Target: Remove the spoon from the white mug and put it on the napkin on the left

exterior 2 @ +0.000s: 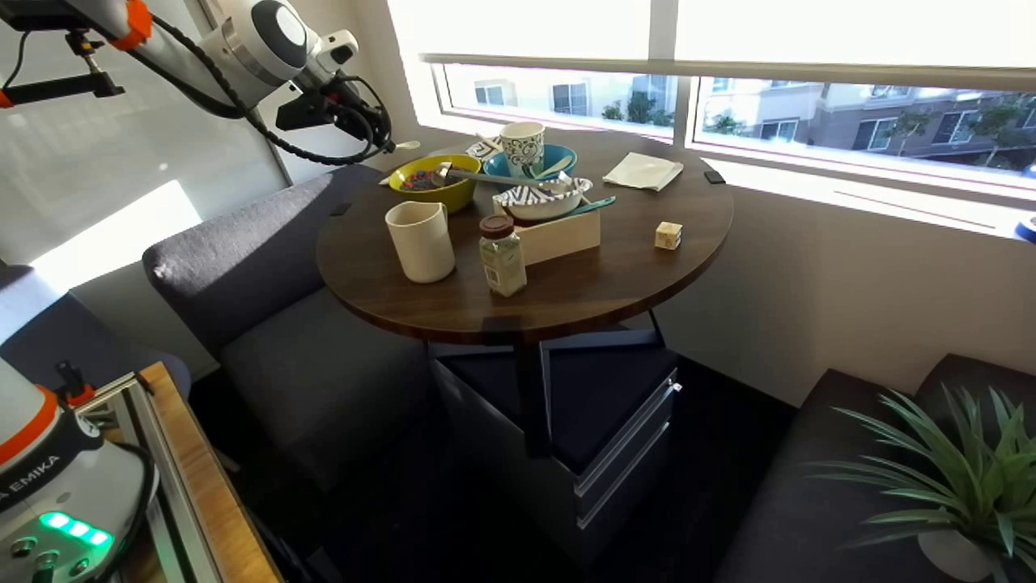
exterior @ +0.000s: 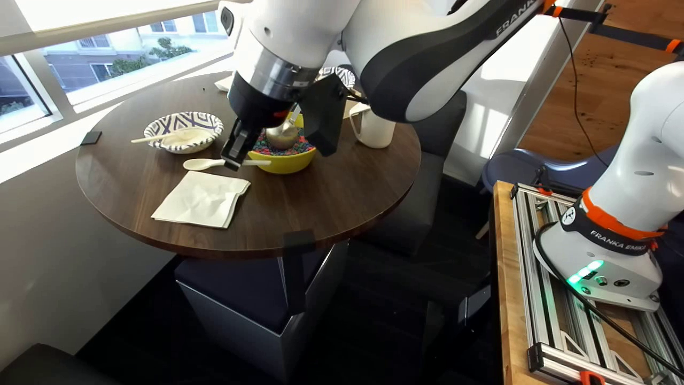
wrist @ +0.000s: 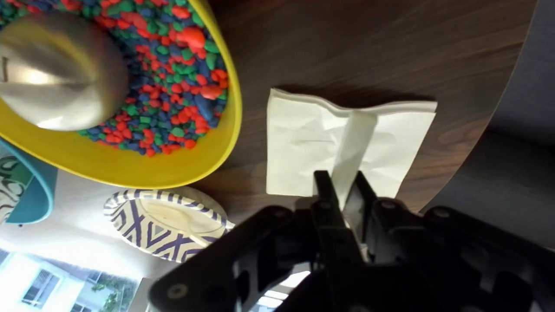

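Most of it's done imo: spoon (wrist: 353, 151) outta the white mug (exterior 2: 424, 249), pinched in the gripper (wrist: 341, 181) above the napkin (exterior: 200, 200), just set-down + release left.

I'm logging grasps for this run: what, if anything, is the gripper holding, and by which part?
The gripper holds the spoon by its handle, partway along: the scoop end sticks out on one side, the handle's tip on the other.

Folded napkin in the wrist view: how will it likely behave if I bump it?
The folded napkin is probably floppy and light, judging by its thin layers and soft creases. It may slide across the smooth-looking wooden table, as nothing lies on it. Its wavy edge could catch or fold.
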